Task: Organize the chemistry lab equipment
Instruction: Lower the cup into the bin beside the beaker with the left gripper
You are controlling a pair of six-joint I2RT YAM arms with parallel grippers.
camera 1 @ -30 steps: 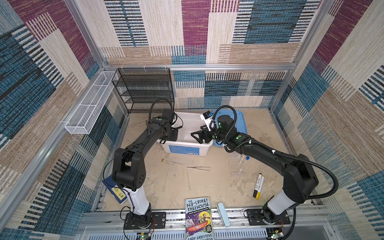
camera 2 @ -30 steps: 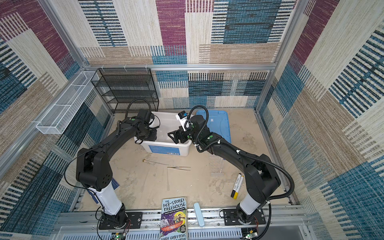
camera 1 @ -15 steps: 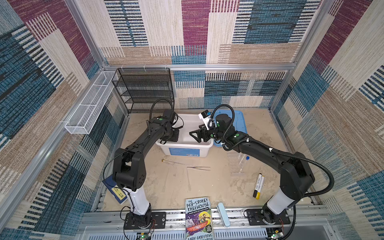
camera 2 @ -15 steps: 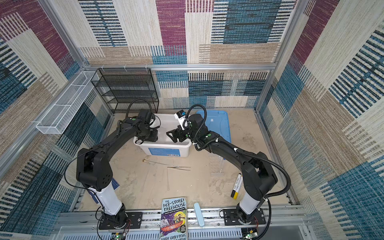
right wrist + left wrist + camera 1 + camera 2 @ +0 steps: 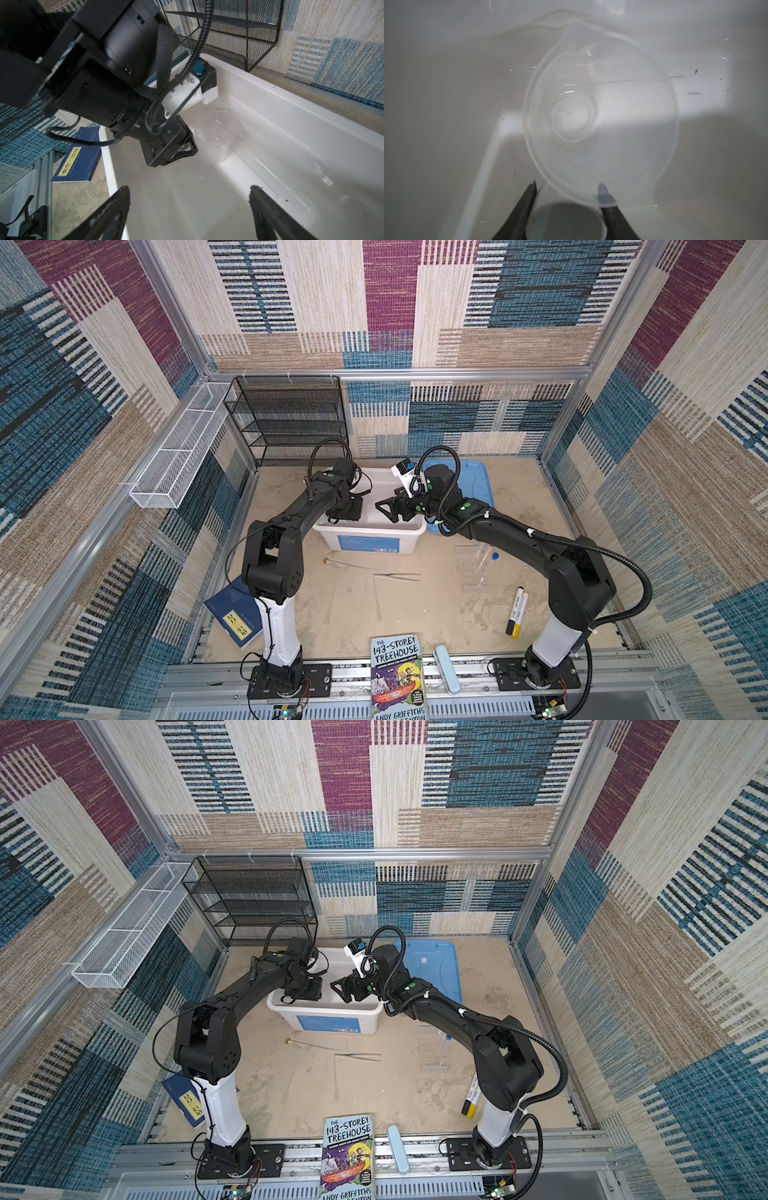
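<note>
Clear plastic fills the left wrist view: the clear beaker sits low inside the white bin (image 5: 374, 527), towards its left end. Its handle is clamped between the left gripper's (image 5: 569, 199) fingers; whether it touches the floor I cannot tell. The right gripper (image 5: 187, 207) hovers over the bin's right end, fingers wide apart, empty. The step looks like depositing the beaker. Next, the left fingers should part and lift straight out without tipping it.

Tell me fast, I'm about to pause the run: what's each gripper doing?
Left gripper: closed on the handle of the clear beaker, inside the white bin.
Right gripper: open, empty, above the same bin.
</note>
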